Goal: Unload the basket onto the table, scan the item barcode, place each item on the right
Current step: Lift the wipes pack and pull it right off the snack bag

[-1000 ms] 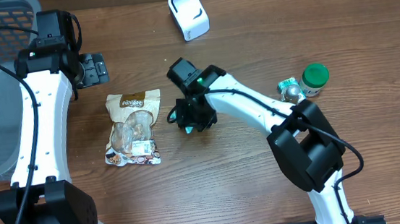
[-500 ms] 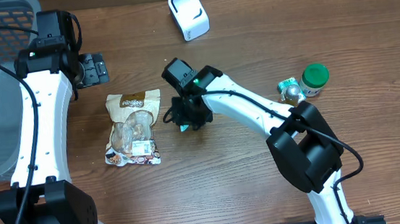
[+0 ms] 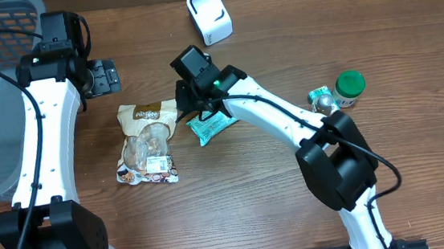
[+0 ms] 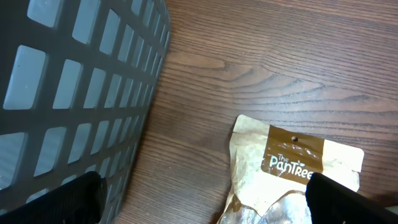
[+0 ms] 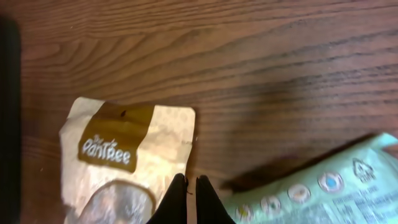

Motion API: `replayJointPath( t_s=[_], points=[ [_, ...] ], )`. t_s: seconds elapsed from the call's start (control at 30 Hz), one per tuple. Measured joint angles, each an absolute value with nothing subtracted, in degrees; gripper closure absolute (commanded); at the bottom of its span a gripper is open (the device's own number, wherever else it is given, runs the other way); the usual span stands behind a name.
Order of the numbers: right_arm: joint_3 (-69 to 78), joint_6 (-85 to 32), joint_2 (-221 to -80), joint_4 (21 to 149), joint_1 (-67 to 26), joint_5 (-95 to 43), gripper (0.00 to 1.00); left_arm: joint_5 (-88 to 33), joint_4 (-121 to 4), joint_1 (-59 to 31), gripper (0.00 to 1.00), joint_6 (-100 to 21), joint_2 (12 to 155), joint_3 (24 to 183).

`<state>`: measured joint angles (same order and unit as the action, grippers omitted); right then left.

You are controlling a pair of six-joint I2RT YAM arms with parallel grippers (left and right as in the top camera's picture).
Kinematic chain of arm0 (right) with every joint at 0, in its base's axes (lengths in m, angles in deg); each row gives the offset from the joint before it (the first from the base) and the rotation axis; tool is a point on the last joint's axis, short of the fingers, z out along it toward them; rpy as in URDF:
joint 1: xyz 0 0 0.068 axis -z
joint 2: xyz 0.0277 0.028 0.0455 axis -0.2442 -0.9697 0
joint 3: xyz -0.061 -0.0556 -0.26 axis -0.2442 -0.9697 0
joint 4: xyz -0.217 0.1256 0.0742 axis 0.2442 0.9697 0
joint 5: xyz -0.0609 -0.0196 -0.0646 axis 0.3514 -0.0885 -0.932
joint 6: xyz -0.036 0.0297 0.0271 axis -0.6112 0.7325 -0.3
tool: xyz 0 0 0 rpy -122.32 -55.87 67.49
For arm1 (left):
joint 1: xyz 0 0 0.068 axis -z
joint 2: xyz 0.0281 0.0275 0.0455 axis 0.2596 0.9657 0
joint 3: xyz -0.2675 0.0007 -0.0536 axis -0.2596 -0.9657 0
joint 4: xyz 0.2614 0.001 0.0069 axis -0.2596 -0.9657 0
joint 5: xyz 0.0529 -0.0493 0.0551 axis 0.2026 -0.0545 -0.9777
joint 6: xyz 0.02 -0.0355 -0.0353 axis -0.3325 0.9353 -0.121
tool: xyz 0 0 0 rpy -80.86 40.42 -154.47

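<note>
Plainly empty, the right fingers (image 5: 177, 200) are pinched together, the green packet (image 5: 317, 190) lying on the worktop (image 5: 280, 62) just beside their tips, opposite the tan snack bag (image 5: 127, 155); the left fingers (image 4: 78, 198) gape wide, holding nothing.

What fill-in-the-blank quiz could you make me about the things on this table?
1. The jar on the right has a ____ lid.
2. The scanner at the far edge is ____.
3. The right gripper is shut, while the left gripper is ____.
Missing words: green; white; open.
</note>
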<state>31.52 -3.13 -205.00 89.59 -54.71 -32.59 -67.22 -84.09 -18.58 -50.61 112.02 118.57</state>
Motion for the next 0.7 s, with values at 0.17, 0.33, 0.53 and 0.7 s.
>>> replayJointPath(
  t_s=[0.17, 0.33, 0.53, 0.7],
  points=[
    [30.86, -3.10, -208.19, 89.06, -54.71, -32.85, 0.96, -67.22, -84.09, -18.58, 0.00, -50.63, 112.02, 118.57],
    [30.49, -3.08, -209.74, 91.71, -54.71, -31.32, 0.96, -67.22, -84.09, -18.58, 0.00, -50.61, 112.02, 118.57],
    [30.45, -3.13, -209.74, 100.36, -54.73, -29.64, 0.95, -67.22, -84.09, -18.58, 0.01, -50.63, 112.02, 118.55],
    [30.45, -3.17, -209.74, 106.35, -54.73, -29.42, 0.90, -67.22, -84.11, -18.58, 0.01, -50.61, 112.02, 118.57]
  ],
)
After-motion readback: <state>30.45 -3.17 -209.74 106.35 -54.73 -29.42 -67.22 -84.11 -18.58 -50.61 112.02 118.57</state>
